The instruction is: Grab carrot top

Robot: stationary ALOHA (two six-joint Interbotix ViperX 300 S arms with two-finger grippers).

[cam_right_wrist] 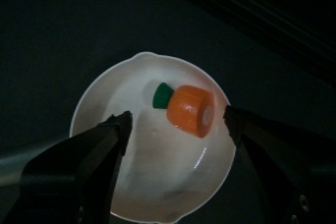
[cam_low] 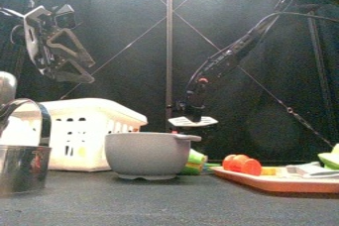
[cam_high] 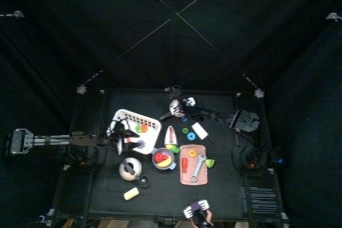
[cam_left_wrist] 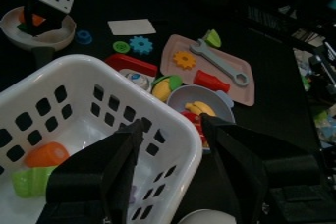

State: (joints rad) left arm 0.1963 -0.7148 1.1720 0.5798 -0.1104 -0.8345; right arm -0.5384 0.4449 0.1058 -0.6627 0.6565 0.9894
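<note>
The carrot top (cam_right_wrist: 195,108), a stubby orange piece with a green end, lies inside a small white bowl (cam_right_wrist: 125,159). My right gripper (cam_right_wrist: 178,135) hangs just above that bowl, open, with one jaw on each side of the carrot and not touching it. In the front view the right gripper (cam_low: 185,104) sits over the small white bowl (cam_low: 185,121) at the back of the table. My left gripper (cam_left_wrist: 184,159) is open with nothing in it, above the near rim of the white basket (cam_left_wrist: 92,81). It is raised high at the left (cam_low: 54,47).
A grey bowl (cam_low: 153,156) stands at front centre, with a white basket (cam_low: 79,131) and a metal cup (cam_low: 20,170) to its left. A pink cutting board (cam_left_wrist: 197,51) with a toy wrench and toy pieces lies at right. Orange and green pieces lie in the basket.
</note>
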